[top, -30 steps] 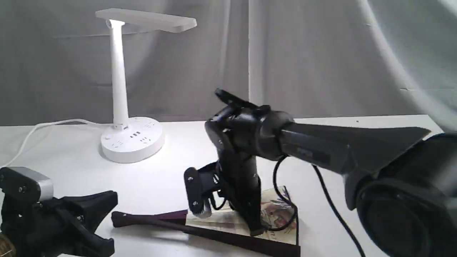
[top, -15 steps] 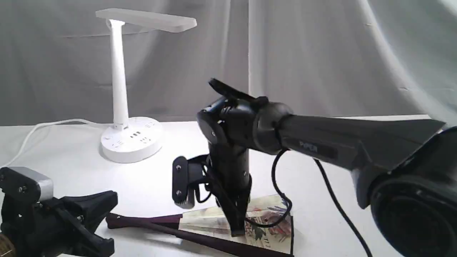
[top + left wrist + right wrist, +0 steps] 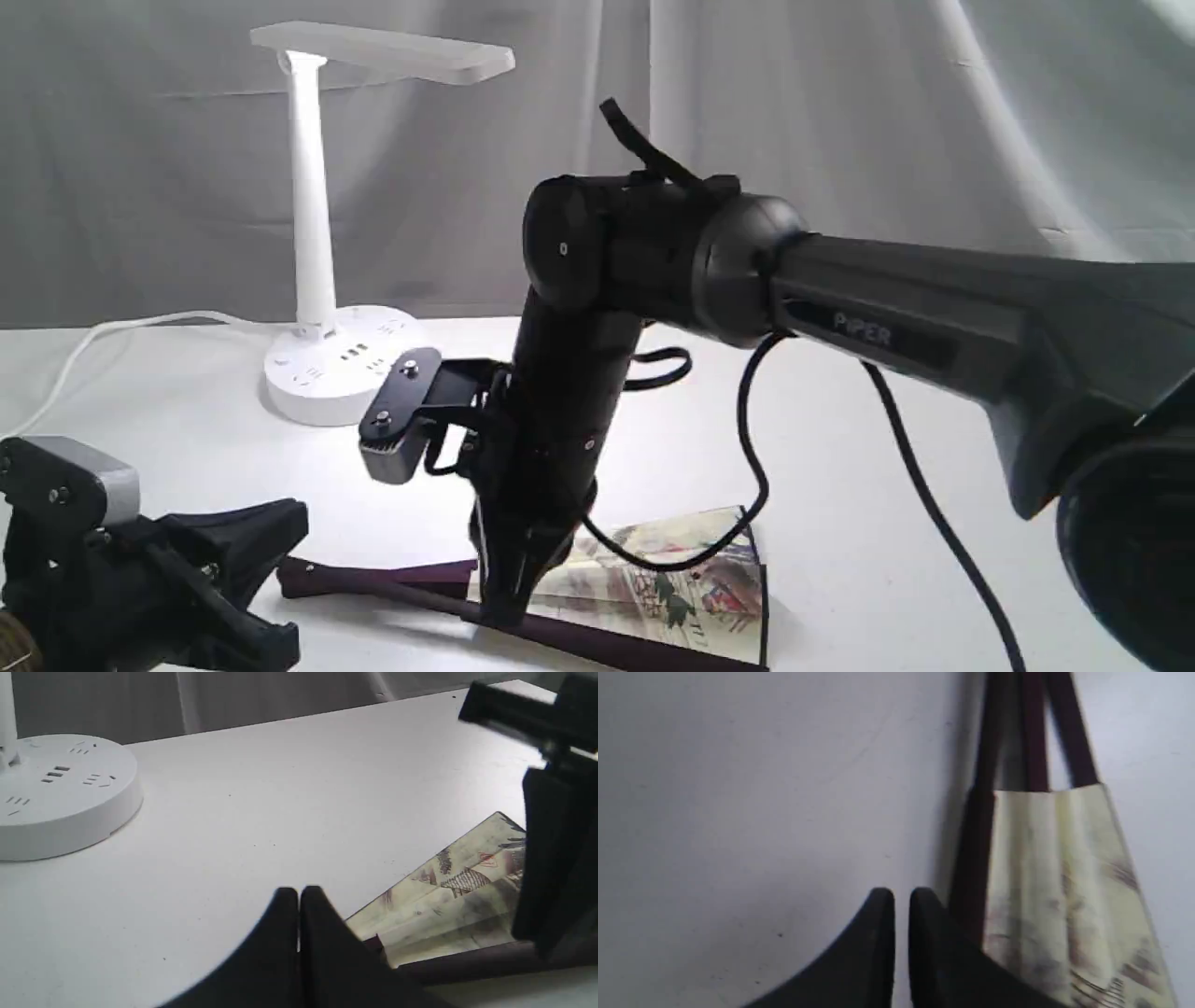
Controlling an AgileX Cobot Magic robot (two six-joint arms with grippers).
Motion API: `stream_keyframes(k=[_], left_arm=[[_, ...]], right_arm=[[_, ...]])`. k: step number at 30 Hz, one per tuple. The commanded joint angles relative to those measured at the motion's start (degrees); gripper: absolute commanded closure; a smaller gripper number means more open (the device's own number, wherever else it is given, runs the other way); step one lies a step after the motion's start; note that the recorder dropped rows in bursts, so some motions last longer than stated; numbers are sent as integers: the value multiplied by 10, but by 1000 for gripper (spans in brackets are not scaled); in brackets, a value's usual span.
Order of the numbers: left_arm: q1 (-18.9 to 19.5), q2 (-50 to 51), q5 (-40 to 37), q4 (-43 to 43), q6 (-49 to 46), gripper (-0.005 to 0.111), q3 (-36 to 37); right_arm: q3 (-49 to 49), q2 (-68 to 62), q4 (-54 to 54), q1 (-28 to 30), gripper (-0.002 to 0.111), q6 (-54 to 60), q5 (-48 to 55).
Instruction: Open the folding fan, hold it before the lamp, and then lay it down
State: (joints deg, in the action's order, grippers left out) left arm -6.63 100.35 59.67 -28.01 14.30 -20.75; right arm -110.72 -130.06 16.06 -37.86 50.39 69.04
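The folding fan (image 3: 672, 583) lies partly spread on the white table, cream painted leaf to the right, dark maroon ribs and guards running left. My right gripper (image 3: 501, 611) points straight down with its tips in the air above the fan. In the right wrist view its fingers (image 3: 878, 933) are shut with nothing between them, above the guard of the fan (image 3: 1055, 882). My left gripper (image 3: 291, 520) rests low at the front left, shut and empty (image 3: 299, 896), short of the fan (image 3: 448, 891). The lamp (image 3: 313, 233) stands at the back left, lit.
The lamp's round socketed base (image 3: 60, 793) sits near the left arm, and its white cord (image 3: 112, 329) trails off to the left. A grey curtain hangs behind the table. The right arm's black cable (image 3: 747, 467) loops over the fan.
The right arm's wrist has risen and its gripper has lifted off the fan and moved left above it. The left arm has stayed still.
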Motion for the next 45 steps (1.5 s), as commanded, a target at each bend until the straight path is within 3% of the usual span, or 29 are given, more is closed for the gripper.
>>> stream_keyframes(k=[1, 9, 29, 45], left_arm=[[-2, -1, -1, 6, 2, 107, -3], [-2, -1, 1, 6, 2, 107, -3], [-2, -1, 3, 6, 2, 107, -3], [-2, -1, 3, 6, 2, 107, -3]], right_arm=[[29, -13, 10, 0, 102, 14, -14], [100, -24, -78, 0, 102, -10, -131], [100, -24, -90, 0, 106, -1, -135], [100, -18, -115, 0, 108, 23, -41]])
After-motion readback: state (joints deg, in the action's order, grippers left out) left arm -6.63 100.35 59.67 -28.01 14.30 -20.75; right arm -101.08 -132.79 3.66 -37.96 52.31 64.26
